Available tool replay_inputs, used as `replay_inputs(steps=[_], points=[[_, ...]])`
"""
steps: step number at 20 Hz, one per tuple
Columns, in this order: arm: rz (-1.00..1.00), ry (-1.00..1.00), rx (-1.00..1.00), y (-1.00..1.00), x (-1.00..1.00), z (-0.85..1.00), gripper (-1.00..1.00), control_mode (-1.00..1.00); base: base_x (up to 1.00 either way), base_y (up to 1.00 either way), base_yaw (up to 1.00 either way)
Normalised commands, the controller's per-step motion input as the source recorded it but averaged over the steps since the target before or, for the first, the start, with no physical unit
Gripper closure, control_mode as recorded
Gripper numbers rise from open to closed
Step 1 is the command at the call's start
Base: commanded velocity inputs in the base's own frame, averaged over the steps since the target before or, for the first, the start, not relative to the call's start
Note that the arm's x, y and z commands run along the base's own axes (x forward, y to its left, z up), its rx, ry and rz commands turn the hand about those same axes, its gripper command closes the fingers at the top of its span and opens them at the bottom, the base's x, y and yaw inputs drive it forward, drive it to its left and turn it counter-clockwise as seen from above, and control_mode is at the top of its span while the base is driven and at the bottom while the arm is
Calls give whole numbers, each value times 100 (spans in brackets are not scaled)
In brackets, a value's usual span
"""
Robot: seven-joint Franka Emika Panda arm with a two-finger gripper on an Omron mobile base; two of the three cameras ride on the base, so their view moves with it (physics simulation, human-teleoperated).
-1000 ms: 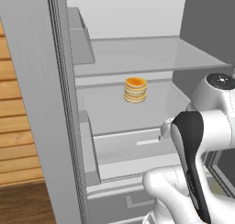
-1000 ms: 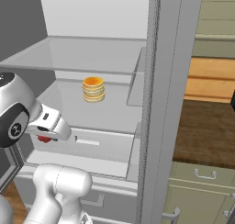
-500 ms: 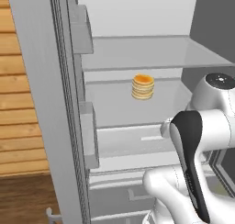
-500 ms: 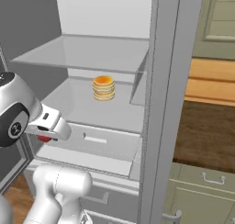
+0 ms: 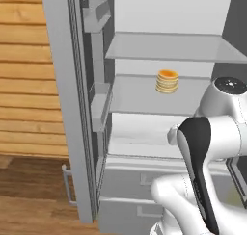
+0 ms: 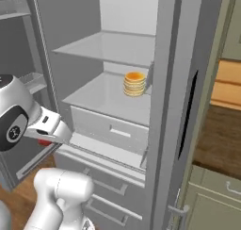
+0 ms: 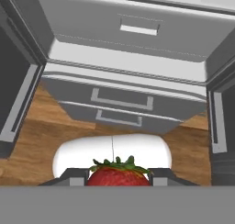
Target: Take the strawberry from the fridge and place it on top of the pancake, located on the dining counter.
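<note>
My view from the left: wooden plank wall (image 5: 24,84) at left edge, fridge (image 5: 72,109) open at centre, orange-topped pancake stack (image 5: 167,81) on its middle shelf; in my hand view, my gripper clamped around the strawberry (image 7: 118,176) at bottom centre, two drawers (image 7: 121,103) ahead.

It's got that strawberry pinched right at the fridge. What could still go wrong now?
The strawberry is small and round, held only at its sides by the fingers, so it might slip or get squashed on the way. The fridge doors stand open close by; the arm could bump one while pulling away. An orange-topped pancake stack on the shelf might be mistaken for the target.
</note>
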Motion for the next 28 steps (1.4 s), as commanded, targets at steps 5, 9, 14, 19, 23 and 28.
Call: replay_inputs(steps=[5,9,14,19,23,28], points=[[0,0,0,0,0,0,100,100,-66,-38,47],[0,0,0,0,0,0,100,100,-88,-8,53],[0,0,0,0,0,0,100,100,-80,26,66],[0,0,0,0,0,0,100,100,-96,25,67],[0,0,0,0,0,0,100,100,-93,48,68],[0,0,0,0,0,0,100,100,-93,80,54]])
